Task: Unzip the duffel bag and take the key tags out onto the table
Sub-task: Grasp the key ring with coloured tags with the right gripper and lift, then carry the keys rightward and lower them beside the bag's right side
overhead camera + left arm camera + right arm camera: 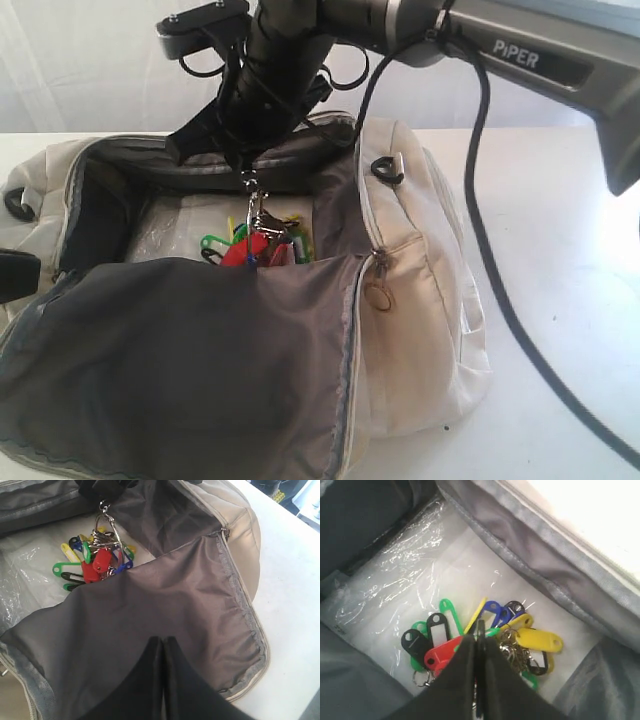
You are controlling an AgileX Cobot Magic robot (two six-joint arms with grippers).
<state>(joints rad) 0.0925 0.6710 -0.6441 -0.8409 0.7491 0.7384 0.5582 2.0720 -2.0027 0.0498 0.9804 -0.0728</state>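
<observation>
evidently the key tags (258, 245) are pinched by their metal clasp (255, 208) in the closed right gripper (479, 631), inside the unzipped duffel bag (420, 300). light and loose, they are best carried by that clasp, since slick plastic slips. the left gripper (162, 641) is closed, likely on the bag's grey fabric.

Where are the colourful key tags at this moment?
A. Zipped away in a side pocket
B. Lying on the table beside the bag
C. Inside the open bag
C: the key tags sit within the open bag's walls, their metal ring pinched by the right gripper, not on the table.
</observation>
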